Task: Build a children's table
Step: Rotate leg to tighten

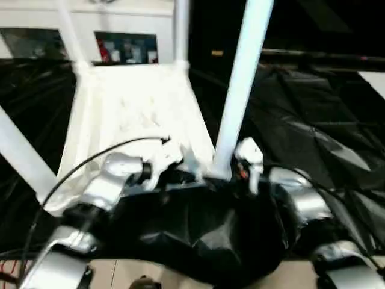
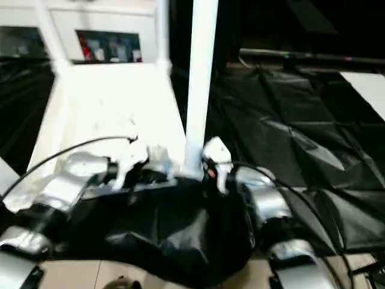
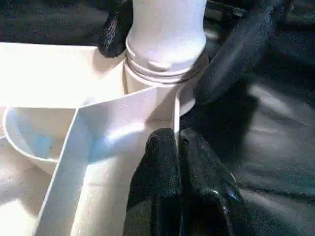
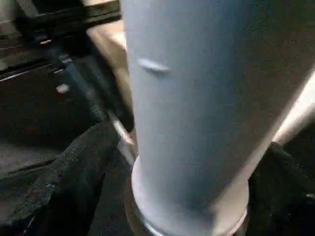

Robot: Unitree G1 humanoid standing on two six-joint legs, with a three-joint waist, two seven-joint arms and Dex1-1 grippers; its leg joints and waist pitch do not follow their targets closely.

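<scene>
One white tabletop (image 1: 129, 114) lies upside down on the black sheeting (image 1: 313, 138). Four white legs stand up out of its corners: one at the near right (image 1: 240, 84), one at the near left (image 1: 21, 156), and two at the far corners, left (image 1: 71, 33) and right (image 1: 181, 30). Two silver arms reach in, each ending in one tool, left (image 3: 179, 172) and right (image 1: 249, 165). One white cabinet (image 1: 120, 24) stands behind.
</scene>
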